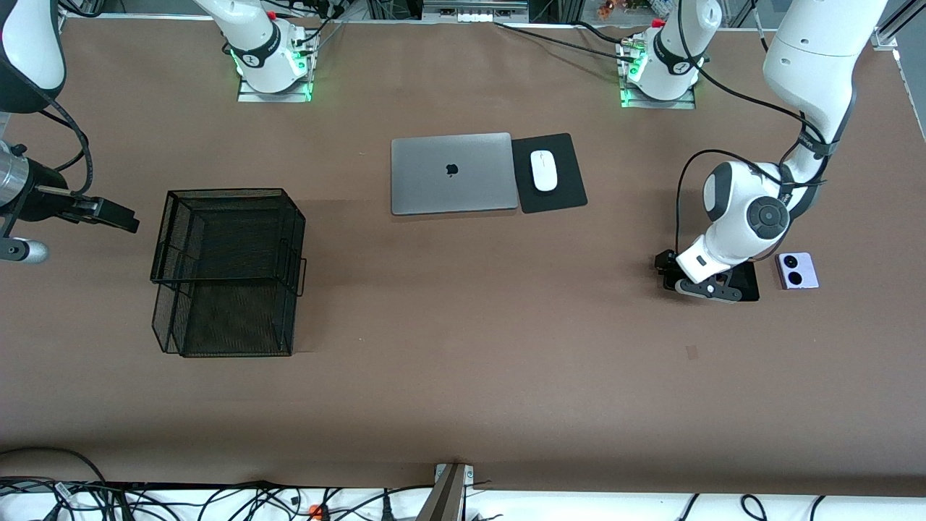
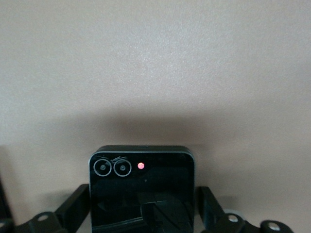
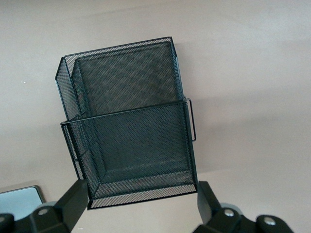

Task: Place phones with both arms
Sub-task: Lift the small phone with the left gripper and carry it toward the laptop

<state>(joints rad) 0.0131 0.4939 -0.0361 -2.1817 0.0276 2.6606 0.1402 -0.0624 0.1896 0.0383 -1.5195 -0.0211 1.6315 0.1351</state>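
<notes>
Left gripper (image 1: 707, 284) sitting low at table, straddling black flip phone (image 2: 142, 191); fingers (image 2: 73, 208) flanking phone's two side edges, narrow gaps showing, so not yet clamping. Phone lying flat directly between jaws, lens end pointing away from wrist. Lilac-white flip phone (image 1: 797, 270) lying just beside, toward left arm's end of table. Right gripper (image 3: 138, 213) waiting, spread, above mesh basket (image 3: 129, 121). Long slab phone not showing anywhere; wrist hiding most of black phone in front view.

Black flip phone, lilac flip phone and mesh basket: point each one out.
black flip phone (image 2: 142, 194): left wrist view, on its glossy cover below the two lenses.
lilac flip phone (image 1: 797, 270): front view, on its cover between the lenses.
mesh basket (image 1: 226, 194): front view, on its top rim.
</notes>
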